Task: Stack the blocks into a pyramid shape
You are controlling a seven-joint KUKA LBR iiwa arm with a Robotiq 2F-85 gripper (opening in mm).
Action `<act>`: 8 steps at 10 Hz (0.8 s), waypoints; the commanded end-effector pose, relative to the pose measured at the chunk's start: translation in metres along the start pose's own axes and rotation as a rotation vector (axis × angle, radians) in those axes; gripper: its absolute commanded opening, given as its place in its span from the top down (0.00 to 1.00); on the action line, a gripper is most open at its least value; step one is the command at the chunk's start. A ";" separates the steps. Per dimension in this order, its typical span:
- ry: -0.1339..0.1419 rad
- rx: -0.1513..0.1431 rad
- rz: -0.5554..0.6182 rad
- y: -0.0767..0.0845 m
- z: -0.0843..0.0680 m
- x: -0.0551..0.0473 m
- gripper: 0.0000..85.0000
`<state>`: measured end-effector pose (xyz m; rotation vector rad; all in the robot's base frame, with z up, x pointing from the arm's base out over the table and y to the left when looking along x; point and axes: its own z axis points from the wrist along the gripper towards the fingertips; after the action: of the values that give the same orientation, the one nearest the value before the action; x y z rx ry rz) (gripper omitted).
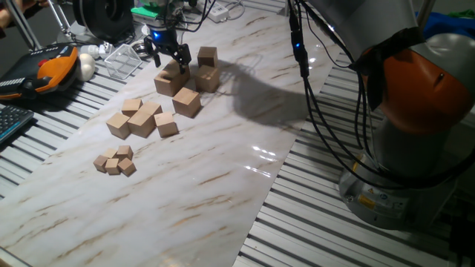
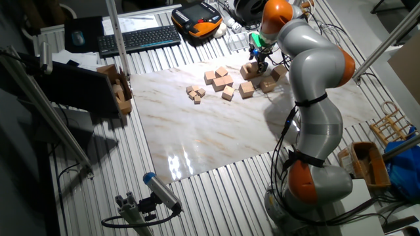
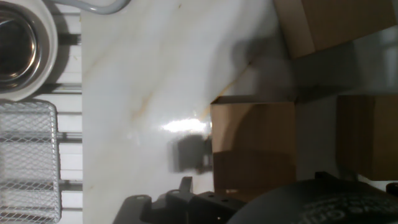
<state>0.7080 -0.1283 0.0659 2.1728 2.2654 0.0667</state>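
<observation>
Several large tan blocks lie at the far end of the marble board. One block [image 1: 172, 80] [image 2: 249, 69] sits right under my gripper [image 1: 169, 53] [image 2: 261, 58], which is open with its black fingers spread just above the block's top. Other blocks [image 1: 207, 55] [image 1: 206, 77] [image 1: 186, 101] lie apart to the right and in front, none stacked. In the hand view, the block below me [image 3: 252, 146] fills the middle. Two more blocks [image 3: 323, 22] [image 3: 367, 134] show at the right.
Medium wooden cubes [image 1: 141, 121] and tiny cubes [image 1: 113, 162] lie nearer on the board. A wire basket [image 1: 122, 59] [image 3: 28, 155], a teach pendant [image 1: 44, 70] and a keyboard [image 2: 138, 39] sit off the board. A black cable [image 1: 300, 44] hangs near my arm.
</observation>
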 end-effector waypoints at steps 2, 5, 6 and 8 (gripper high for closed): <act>0.003 -0.002 -0.001 -0.001 0.003 -0.001 0.00; 0.010 -0.005 -0.003 -0.002 0.009 -0.002 0.00; 0.012 -0.004 -0.003 -0.002 0.010 -0.002 0.00; 0.014 -0.001 0.001 -0.003 0.010 -0.002 0.00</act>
<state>0.7054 -0.1304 0.0554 2.1791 2.2713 0.0815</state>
